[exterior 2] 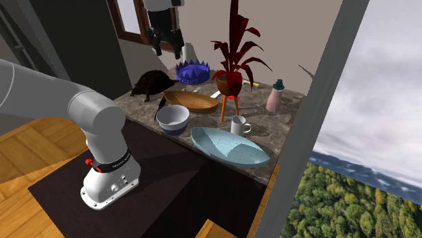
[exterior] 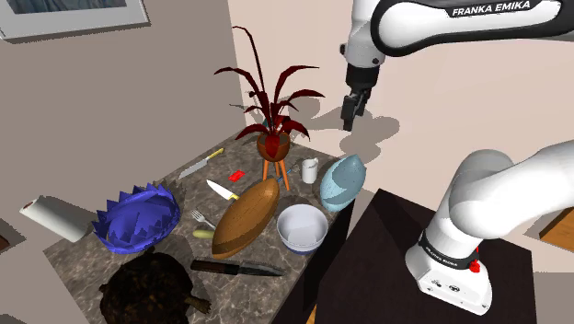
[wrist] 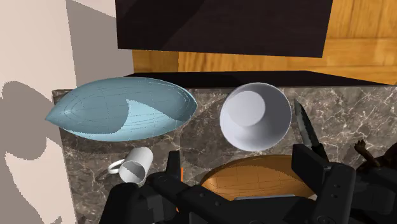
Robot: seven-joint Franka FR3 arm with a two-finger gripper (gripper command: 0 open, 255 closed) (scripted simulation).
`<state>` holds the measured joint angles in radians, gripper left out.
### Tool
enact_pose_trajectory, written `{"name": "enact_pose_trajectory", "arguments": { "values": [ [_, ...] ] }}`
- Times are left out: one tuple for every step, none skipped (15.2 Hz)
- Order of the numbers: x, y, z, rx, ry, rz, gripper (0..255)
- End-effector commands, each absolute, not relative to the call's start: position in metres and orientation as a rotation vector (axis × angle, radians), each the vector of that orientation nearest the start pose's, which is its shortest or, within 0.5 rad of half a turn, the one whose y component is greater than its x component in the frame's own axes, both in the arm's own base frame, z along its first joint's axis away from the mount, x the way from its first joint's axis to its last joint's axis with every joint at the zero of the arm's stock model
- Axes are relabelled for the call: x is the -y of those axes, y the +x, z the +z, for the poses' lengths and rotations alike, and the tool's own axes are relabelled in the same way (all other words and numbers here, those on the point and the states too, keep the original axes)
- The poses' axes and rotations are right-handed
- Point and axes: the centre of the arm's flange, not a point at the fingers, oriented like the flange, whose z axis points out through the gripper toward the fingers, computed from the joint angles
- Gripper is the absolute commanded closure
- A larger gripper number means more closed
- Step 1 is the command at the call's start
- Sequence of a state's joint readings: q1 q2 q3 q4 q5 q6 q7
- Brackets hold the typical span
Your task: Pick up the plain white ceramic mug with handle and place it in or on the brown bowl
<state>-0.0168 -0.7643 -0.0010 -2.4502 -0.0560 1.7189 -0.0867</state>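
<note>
The white mug (exterior: 310, 170) stands upright on the dark marble counter (exterior: 92, 262), between the potted plant's stand and a light blue oval dish (exterior: 341, 180). The brown oval bowl (exterior: 246, 217) lies next to a white bowl, toward the middle of the counter. My gripper (exterior: 352, 112) hangs high above the middle of the counter, open and holding nothing. In the second exterior view the gripper (exterior 2: 167, 46) is well above the brown bowl (exterior 2: 191, 101) and the mug (exterior 2: 239, 125). In the wrist view the mug (wrist: 134, 167) sits outside one finger (wrist: 173, 165), and the brown bowl (wrist: 257, 178) lies under the gripper (wrist: 242, 167).
A white bowl (exterior: 302, 227), a red-leaved plant on a stand (exterior: 276, 138), a blue spiky bowl (exterior: 138, 218), a paper roll (exterior: 55, 219), a dark lumpy object (exterior: 152, 287) and several knives crowd the counter. A pink bottle (exterior 2: 275, 96) stands at the corner.
</note>
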Motion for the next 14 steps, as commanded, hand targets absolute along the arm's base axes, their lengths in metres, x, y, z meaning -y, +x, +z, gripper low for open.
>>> {"name": "enact_pose_trajectory", "arguments": {
  "values": [
    [0.011,0.323,0.552,0.122,-3.195,-0.048,0],
    [0.016,0.331,0.543,0.132,-3.195,-0.040,0],
    [0.022,0.339,0.533,0.143,-3.194,-0.032,0],
    [0.027,0.347,0.523,0.153,-3.194,-0.024,0],
    [0.032,0.355,0.513,0.163,-3.193,-0.016,0],
    [0.037,0.363,0.503,0.173,-3.193,-0.008,0],
    [0.042,0.371,0.494,0.183,-3.192,0.001,0],
    [0.048,0.378,0.484,0.193,-3.191,0.009,0],
    [0.053,0.386,0.474,0.204,-3.191,0.017,0],
    [0.058,0.394,0.464,0.214,-3.190,0.025,0],
    [0.062,0.402,0.454,0.224,-3.189,0.033,0],
    [0.067,0.409,0.444,0.234,-3.188,0.041,0],
    [0.072,0.417,0.433,0.244,-3.187,0.049,0],
    [0.077,0.425,0.423,0.254,-3.186,0.057,0]
  ]
}}
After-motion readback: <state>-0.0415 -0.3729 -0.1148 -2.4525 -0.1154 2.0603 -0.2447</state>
